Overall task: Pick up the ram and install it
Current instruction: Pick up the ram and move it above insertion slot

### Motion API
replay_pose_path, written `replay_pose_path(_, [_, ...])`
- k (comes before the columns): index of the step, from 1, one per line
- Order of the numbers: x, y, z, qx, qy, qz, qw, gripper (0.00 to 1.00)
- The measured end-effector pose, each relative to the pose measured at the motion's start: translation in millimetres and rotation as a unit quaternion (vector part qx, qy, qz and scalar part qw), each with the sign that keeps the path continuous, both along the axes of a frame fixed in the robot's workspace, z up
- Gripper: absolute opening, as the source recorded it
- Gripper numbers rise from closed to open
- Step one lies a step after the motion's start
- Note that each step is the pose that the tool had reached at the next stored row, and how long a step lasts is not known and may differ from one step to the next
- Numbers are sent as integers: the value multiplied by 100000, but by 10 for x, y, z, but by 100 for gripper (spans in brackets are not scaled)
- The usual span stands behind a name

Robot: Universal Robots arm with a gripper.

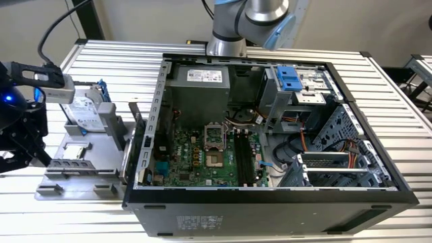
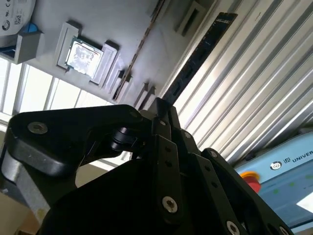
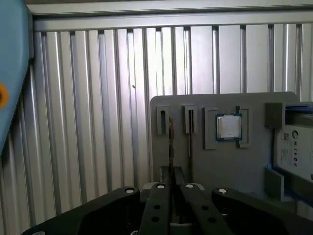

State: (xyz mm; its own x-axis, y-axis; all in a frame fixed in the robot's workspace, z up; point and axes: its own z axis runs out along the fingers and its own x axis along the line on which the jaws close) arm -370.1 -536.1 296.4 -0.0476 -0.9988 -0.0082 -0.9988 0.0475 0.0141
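Observation:
In both wrist views my gripper (image 2: 164, 110) (image 3: 171, 185) is shut on the ram. In the second wrist view the ram (image 2: 198, 58) is a long, thin dark stick running out from between the fingers over the ribbed table. The first wrist view shows the ram (image 3: 170, 142) edge-on, as a thin line above the grey parts tray (image 3: 234, 166). The exterior view has my gripper (image 1: 20, 147) at the far left, over the tray (image 1: 74, 167) and beside the open computer case (image 1: 270, 131). Long memory slots (image 1: 246, 157) lie on the green motherboard inside the case.
The tray also carries a silver processor chip (image 3: 228, 127) (image 2: 84, 56) and a hard drive in a blue frame (image 1: 84, 109) (image 3: 296, 147). The case's side wall (image 1: 145, 136) stands between tray and motherboard. Drive cages and cables (image 1: 317, 147) crowd the case towards the exterior view's right.

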Motion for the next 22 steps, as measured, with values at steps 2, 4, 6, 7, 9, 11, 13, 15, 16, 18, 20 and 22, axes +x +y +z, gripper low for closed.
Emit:
replay_pose_path(2, [0, 1, 37, -4, 21, 246, 100000, 0])
replay_pose_path(4, [0, 3, 79, 0, 30, 477, 99999, 0])
replay_pose_path(6, [0, 7, 125, -1, 39, 628, 99998, 0])
replay_pose_path(7, [0, 8, 147, -3, 45, 639, 99998, 0])
replay_pose_path(9, [0, 9, 189, -3, 49, 660, 99998, 0])
replay_pose_path(11, [0, 10, 233, 1, 43, 662, 99998, 0])
replay_pose_path(13, [0, 11, 289, 4, 42, 662, 99998, 0])
replay_pose_path(15, [0, 12, 343, -2, 48, 662, 99998, 0])
replay_pose_path(16, [0, 13, 373, 0, 45, 662, 99998, 0])
replay_pose_path(18, [0, 15, 432, 0, 45, 663, 99998, 0])
replay_pose_path(20, [0, 18, 491, -5, 51, 663, 99998, 0])
replay_pose_path(22, [0, 20, 553, 0, 44, 663, 99998, 0])
